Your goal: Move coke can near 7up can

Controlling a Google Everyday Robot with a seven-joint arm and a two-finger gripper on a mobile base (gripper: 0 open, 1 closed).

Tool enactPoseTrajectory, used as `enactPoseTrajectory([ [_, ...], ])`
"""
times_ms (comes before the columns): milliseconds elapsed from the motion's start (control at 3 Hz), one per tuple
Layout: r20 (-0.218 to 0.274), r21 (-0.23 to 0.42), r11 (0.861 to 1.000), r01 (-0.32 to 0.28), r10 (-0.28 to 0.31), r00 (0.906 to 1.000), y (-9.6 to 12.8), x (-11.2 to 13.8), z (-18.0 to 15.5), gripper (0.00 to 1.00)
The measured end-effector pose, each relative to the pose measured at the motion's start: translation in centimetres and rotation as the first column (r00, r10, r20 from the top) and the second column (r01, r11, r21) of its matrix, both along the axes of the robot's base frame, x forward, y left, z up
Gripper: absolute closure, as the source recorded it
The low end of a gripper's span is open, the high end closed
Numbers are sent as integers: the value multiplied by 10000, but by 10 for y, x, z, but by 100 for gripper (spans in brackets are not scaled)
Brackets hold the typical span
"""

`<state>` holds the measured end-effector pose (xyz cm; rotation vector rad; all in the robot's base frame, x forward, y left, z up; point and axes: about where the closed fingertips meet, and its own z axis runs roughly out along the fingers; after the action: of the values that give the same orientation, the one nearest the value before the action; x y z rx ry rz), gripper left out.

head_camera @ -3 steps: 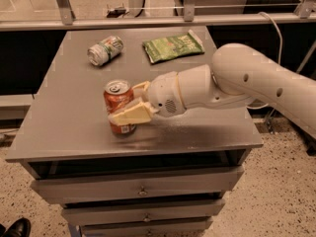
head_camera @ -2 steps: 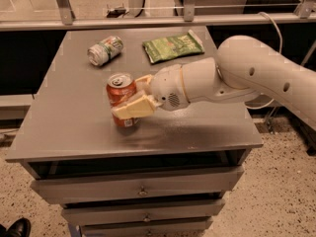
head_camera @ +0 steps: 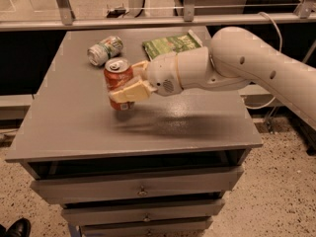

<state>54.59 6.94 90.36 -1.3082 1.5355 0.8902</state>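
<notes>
- Compared with a second ago, the red-orange aluminium coke can (head_camera: 117, 78) with a silver top and pull tab sits farther back on the flat grey table (head_camera: 187, 127), closer to the green and silver-white 7up can (head_camera: 104, 50), and the white robot arm (head_camera: 237, 58) has swung with it
- Cream-coloured two-finger gripper (head_camera: 123, 82) is clamped around the coke can's middle, one finger in front and one behind, reaching in from the right
- Coke can stands upright and looks lifted just off the table, though that is hard to confirm
- 7up can lies on its side just beyond it, near but apart; a flat green snack bag (head_camera: 172, 44) lies to its right
- Judging by its look, the coke can is light, smooth, slippery and easily dented, so a mid-body hold with moderate squeeze suits it
</notes>
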Motion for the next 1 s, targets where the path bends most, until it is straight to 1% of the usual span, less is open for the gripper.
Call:
enactPoseTrajectory([
  [333,507,179,9997,-145,135,9986,8,52,6,100],
  [667,1120,206,9998,55,-78,9937,19,132,21,100],
  [1000,1463,174,9994,312,-334,9887,21,179,36,100],
])
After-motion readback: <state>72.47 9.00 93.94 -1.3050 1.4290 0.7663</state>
